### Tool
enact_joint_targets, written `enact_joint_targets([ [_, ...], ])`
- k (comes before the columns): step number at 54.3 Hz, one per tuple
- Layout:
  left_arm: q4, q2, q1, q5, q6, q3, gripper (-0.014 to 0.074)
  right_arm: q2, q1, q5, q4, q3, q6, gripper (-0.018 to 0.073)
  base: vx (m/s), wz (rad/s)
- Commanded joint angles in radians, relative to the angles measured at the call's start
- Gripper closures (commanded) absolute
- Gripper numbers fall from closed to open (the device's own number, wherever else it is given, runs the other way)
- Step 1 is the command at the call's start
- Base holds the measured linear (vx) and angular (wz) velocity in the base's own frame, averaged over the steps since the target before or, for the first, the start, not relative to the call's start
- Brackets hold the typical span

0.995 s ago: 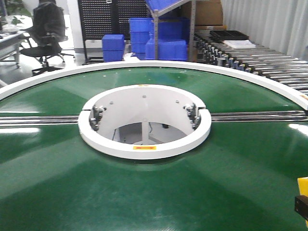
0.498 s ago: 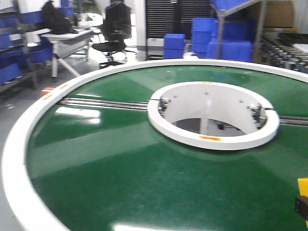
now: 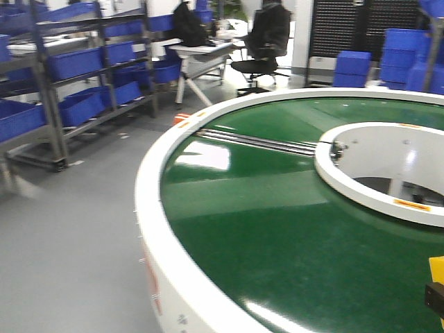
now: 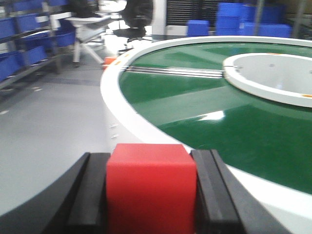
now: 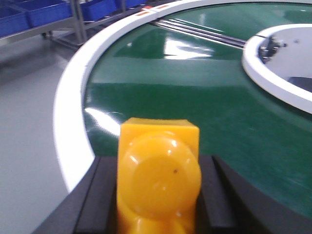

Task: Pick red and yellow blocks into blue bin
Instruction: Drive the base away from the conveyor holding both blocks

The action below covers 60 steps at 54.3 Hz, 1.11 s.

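My left gripper (image 4: 151,163) is shut on the plain red cube (image 4: 151,190), which fills the gap between its black fingers (image 4: 87,192) in the left wrist view. My right gripper (image 5: 158,168) is shut on the yellow brick (image 5: 158,183), studs facing the camera. A corner of the yellow brick (image 3: 437,267) and of the right gripper (image 3: 434,298) shows at the right edge of the front view. Both grippers hang near the left rim of the round green table (image 3: 277,236). The blue bin with sloping walls is not in view.
The table has a wide white outer rim (image 3: 149,208) and a white central ring (image 3: 361,187) around a hole. Grey floor lies to the left. Metal shelves with blue crates (image 3: 76,62) stand at far left; a desk (image 3: 201,52) and office chair (image 3: 267,35) behind.
The front view has swung left: the table and its ring slid right, and the floor and shelves with blue crates came into view. The yellow brick stays at the right edge.
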Motion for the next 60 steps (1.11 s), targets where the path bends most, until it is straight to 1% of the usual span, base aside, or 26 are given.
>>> enact_joint_targets([
  [1,-0.023,0.007,-0.007,-0.08,-0.003,-0.027,0.0596,0.001,-0.004,-0.077,-0.028,-0.029,-0.007,0.057,-0.13,0.5],
  [33,-0.023,0.007,-0.007,-0.08,-0.003,-0.027,0.0596,0.001,-0.004,-0.077,-0.028,-0.029,-0.007,0.057,-0.11,0.48],
  [60,-0.023,0.007,-0.007,-0.079,-0.003,-0.027,0.0596,0.001,-0.004,-0.067,-0.027,-0.029,-0.007,0.057,-0.02,0.77],
])
